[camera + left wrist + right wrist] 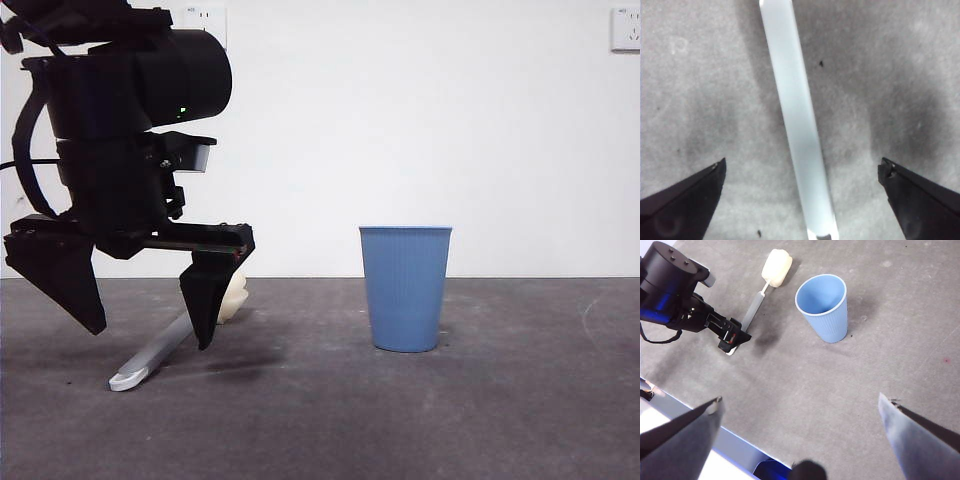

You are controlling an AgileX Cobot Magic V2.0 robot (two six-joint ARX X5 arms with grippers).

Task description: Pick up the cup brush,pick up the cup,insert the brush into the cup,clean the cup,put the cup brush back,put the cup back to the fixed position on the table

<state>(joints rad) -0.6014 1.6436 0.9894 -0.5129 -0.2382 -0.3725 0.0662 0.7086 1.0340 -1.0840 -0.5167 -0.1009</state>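
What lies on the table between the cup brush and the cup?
Nothing: in the front view, bare table separates the cup brush from the cup. The right wrist view shows the same bare stretch.

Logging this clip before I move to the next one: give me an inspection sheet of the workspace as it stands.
Surface: the table, dark grey and scuffed, with faint pale marks.
Job's things: the cup brush lies flat on the table, sponge head away from the camera in the front view; the cup stands upright and empty, apart from the brush.
Clutter: nothing seen.
Grippers: the left gripper is open, its fingers straddling the brush handle, not closed on it; the right gripper is open, high above the table, holding nothing.
Cables: a black cable loops along the left arm.
Surroundings: white wall with sockets.
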